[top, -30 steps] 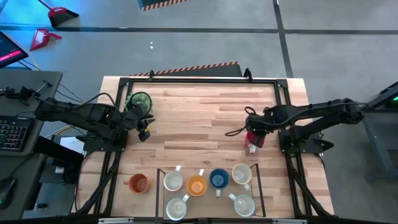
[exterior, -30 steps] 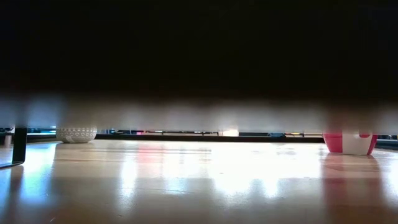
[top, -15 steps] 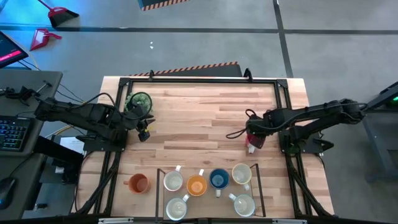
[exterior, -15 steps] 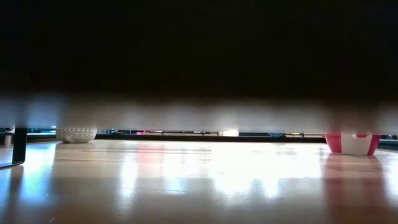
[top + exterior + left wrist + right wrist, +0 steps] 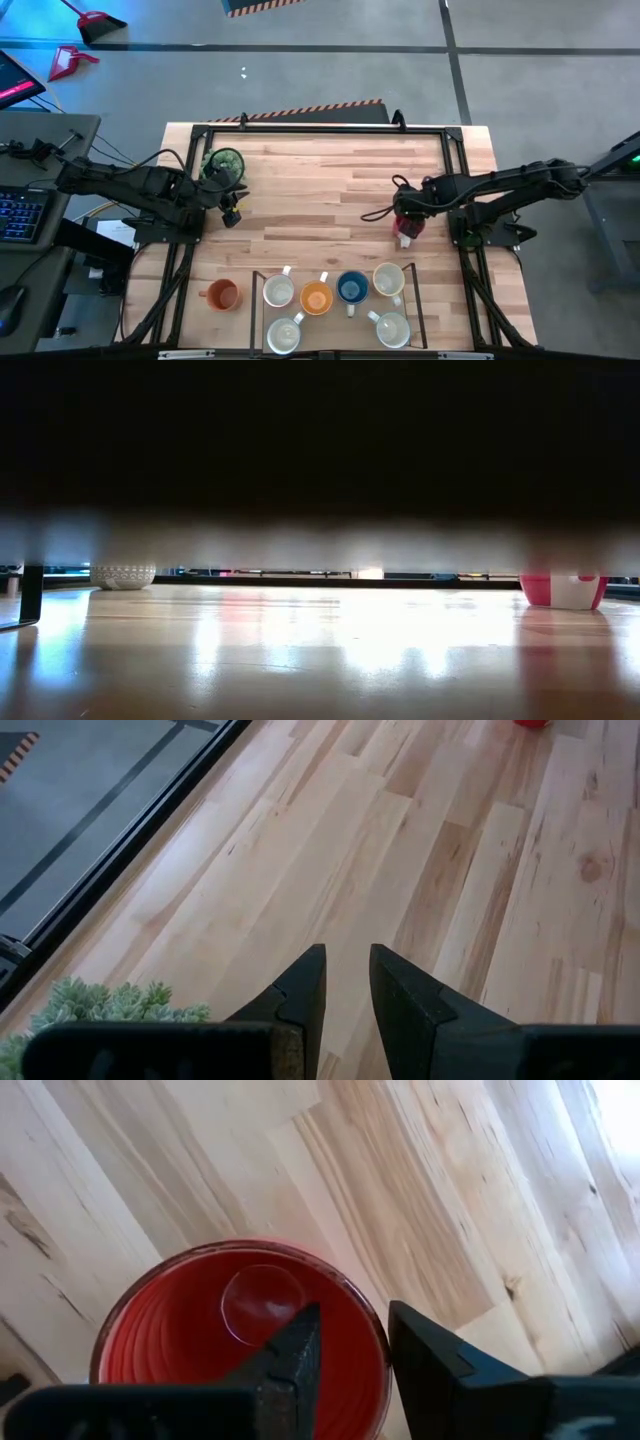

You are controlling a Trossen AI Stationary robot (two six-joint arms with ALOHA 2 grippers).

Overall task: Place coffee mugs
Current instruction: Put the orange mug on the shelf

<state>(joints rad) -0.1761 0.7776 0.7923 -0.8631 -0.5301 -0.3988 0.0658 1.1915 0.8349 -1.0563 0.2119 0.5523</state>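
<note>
A red mug [image 5: 406,234] stands upright on its base on the right half of the table, also seen in the low view [image 5: 563,592] and from above in the right wrist view [image 5: 190,1345]. My right gripper [image 5: 404,220] [image 5: 352,1325] is open over the red mug's rim, one finger inside, one outside. Several more mugs stand at the near edge: an orange one [image 5: 220,294] on bare wood, and white [image 5: 279,290], orange [image 5: 316,298], blue [image 5: 351,289] and other white ones inside a black frame. My left gripper [image 5: 232,215] [image 5: 347,970] waits near the table's left edge, slightly open and holding nothing. My right gripper comes at the red mug from above, pointing down, astride its rim [image 5: 378,1342]. A gap of red inner wall shows between the inner finger [image 5: 300,1345] and the rim. Whether the outer finger [image 5: 420,1345] touches the wall I cannot tell.
A bushy green potted plant [image 5: 222,163] sits at the far left, beside my left gripper; its white dimpled pot [image 5: 122,576] shows in the low view. A black wire frame [image 5: 253,300] encloses most mugs at the near edge. Bare wood [image 5: 320,200] lies between the arms.
</note>
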